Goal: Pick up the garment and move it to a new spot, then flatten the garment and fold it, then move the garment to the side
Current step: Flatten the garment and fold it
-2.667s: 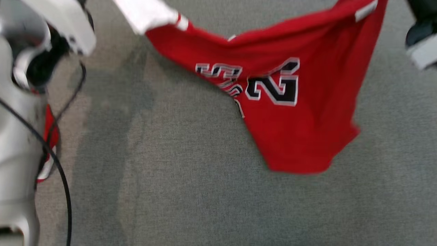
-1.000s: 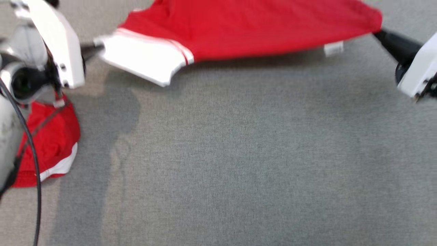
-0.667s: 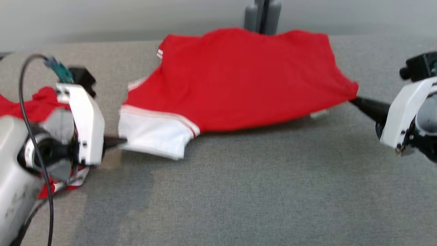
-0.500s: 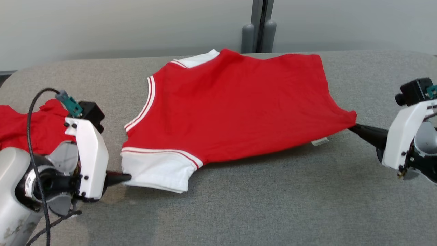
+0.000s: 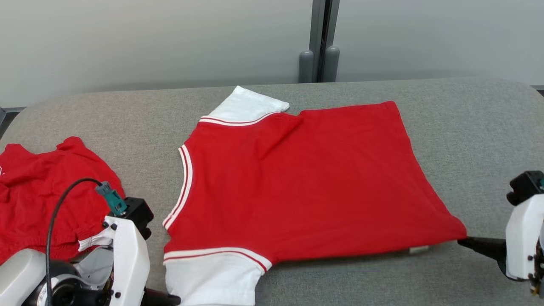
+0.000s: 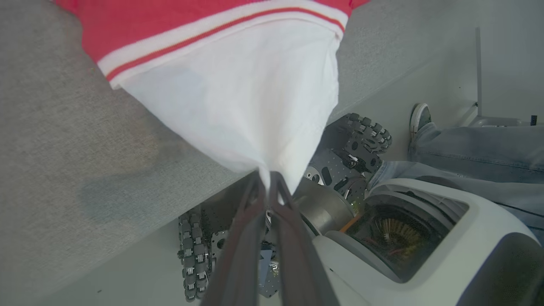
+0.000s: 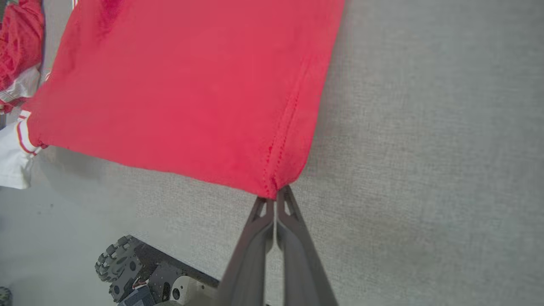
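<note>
The garment [image 5: 306,182] is a red jersey with white sleeves and striped trim, spread nearly flat across the grey table [image 5: 476,127], plain side up. My left gripper [image 5: 170,299] at the bottom left is shut on the tip of the near white sleeve [image 6: 238,97], which is pulled taut past the table's front edge. My right gripper [image 5: 461,243] at the lower right is shut on the jersey's near hem corner [image 7: 276,182]. The far sleeve [image 5: 246,106] lies flat toward the back.
A second red garment [image 5: 42,199] lies crumpled at the table's left end. Grey wall panels and a post [image 5: 318,42] stand behind the table. A person's jeans leg and shoe [image 6: 459,144] show beside my wheeled base [image 6: 340,170] in the left wrist view.
The jersey went from hanging in the air with its number showing to lying spread on the table, plain side up. The head camera tilted up. Both grippers kept their hold and drew it toward the front edge.
</note>
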Tool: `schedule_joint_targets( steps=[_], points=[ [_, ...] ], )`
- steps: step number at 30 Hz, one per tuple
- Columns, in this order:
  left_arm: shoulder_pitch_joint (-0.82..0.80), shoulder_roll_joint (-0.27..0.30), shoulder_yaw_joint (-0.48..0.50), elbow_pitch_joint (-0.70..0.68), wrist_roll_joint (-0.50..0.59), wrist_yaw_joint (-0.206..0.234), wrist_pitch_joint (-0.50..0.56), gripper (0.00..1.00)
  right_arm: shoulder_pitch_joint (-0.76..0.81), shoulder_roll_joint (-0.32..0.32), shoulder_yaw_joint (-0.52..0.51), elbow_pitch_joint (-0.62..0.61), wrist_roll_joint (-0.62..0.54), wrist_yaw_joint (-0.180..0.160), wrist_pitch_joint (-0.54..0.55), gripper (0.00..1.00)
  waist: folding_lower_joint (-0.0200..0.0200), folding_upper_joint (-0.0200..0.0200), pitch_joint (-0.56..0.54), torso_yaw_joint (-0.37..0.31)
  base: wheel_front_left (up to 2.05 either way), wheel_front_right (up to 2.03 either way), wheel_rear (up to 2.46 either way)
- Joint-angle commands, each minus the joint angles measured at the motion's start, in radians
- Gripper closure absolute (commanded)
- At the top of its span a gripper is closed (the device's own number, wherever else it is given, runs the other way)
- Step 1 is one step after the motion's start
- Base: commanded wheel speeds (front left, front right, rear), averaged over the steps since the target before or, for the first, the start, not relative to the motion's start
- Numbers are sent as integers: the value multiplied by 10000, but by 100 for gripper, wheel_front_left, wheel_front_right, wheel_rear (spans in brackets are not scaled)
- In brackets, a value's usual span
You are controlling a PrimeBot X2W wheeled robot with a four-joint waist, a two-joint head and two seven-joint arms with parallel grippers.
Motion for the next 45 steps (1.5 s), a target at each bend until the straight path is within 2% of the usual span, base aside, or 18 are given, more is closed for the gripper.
schedule_joint_targets(
  steps=[1,10,17,25,33,39,45],
  points=[
    [308,139,8,-195,-126,105,-7,100,373,-347,33,-148,88,3,226,100,0,-1,4,1,0,0,0],
    [733,203,111,-521,-164,188,-230,100,819,-1169,45,-937,257,3,242,100,0,-1,144,-25,0,0,0],
    [194,-11,185,-329,-1,75,-335,100,503,-1326,-2,-1345,243,3,287,100,0,-1,342,-63,0,0,0],
    [-637,-429,335,295,146,-42,-438,100,-93,-1194,-304,-1332,277,3,99,100,0,-1,865,-192,0,0,0],
    [-2435,-882,454,1705,475,-156,-196,100,-1255,-1054,-573,-866,534,3,855,100,0,-1,1646,-275,0,0,0],
    [-3318,-975,433,2743,791,-294,-152,100,-1787,-816,-507,-82,794,3,1431,100,0,-1,2050,-285,0,0,0],
    [-3958,-1294,485,3440,960,-635,-411,100,-2045,-590,-475,230,1038,3,1453,100,0,-1,2338,-259,0,0,0]
  ],
)
